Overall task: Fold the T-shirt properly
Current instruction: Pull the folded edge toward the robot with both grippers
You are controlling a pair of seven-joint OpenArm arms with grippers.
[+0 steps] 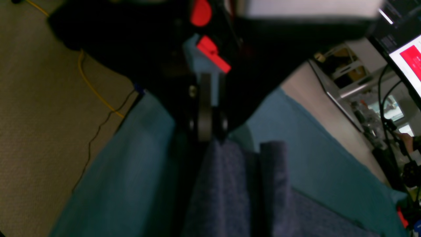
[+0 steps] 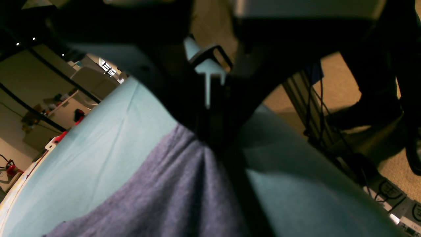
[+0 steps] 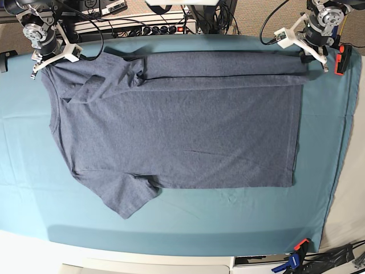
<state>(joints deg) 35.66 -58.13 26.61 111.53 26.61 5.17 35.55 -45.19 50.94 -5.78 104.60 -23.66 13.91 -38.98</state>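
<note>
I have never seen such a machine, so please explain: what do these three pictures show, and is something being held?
It is a robot with two arms. One picture looks down from above; the other two come from cameras on the wrists. A grey-blue T-shirt lies on a teal cloth, its far edge folded over. The left end effector pinches the hem corner and the right end effector pinches the shoulder corner. Both are shut on the fabric.

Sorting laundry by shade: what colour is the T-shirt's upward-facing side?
Plain heathered slate-blue on the T-shirt, no lettering showing; clearest in the base view.
</note>
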